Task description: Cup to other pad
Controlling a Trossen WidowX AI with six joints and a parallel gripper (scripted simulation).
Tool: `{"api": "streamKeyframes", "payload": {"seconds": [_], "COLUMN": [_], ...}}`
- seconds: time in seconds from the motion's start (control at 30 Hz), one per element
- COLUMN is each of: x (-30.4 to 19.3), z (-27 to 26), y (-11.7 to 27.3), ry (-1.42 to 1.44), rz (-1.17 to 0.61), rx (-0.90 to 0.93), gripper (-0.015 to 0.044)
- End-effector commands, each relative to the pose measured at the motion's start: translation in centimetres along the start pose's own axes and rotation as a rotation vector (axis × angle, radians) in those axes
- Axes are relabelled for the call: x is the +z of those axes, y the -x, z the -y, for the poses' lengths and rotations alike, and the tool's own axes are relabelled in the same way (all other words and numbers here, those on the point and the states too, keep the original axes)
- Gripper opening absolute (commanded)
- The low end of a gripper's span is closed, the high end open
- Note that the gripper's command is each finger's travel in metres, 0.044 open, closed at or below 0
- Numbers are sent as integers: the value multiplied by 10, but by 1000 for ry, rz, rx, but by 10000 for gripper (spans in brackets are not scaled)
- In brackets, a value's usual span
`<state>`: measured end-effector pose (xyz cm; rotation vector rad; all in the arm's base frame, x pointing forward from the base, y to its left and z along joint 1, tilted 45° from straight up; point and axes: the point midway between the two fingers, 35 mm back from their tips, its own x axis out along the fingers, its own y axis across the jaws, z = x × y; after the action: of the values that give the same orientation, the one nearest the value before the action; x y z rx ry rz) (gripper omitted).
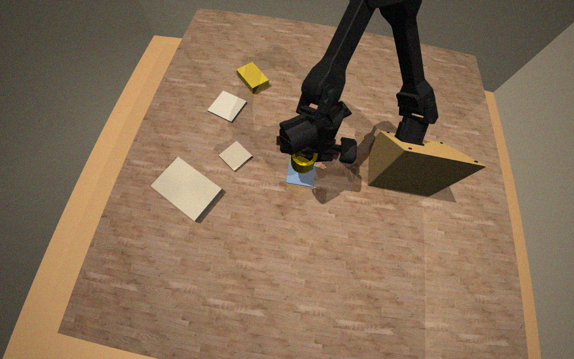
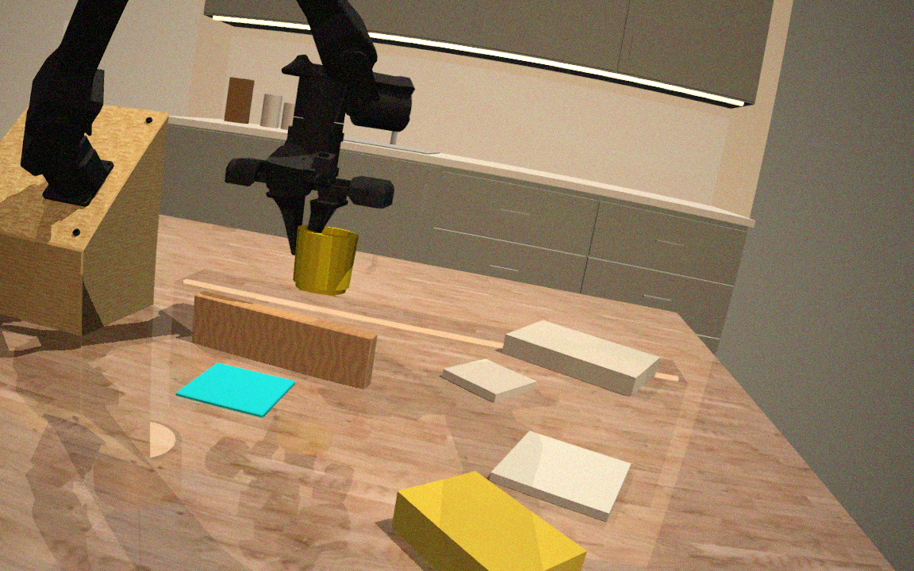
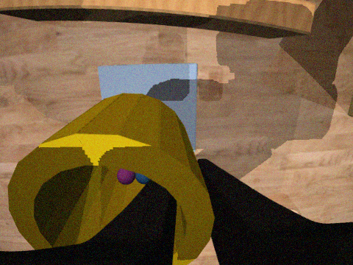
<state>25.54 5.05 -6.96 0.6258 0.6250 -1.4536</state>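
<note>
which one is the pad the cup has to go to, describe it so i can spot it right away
Start at the wooden wall standing on the table, below the cup held in the gripper. On the near side of it in the exterior view lies a thin flat square, the cyan pad. It is the only bright cyan thing; the nearby slabs are cream or yellow and thicker.
</note>
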Motion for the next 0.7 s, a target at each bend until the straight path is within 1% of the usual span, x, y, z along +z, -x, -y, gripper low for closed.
{"api": "streamKeyframes", "payload": {"seconds": [0.0,0.67], "x": [0,0], "z": [0,-1], "y": [16,15], "ry": [-4,-1], "rz": [-4,-1], "rx": [-2,5], "gripper": [0,0]}}
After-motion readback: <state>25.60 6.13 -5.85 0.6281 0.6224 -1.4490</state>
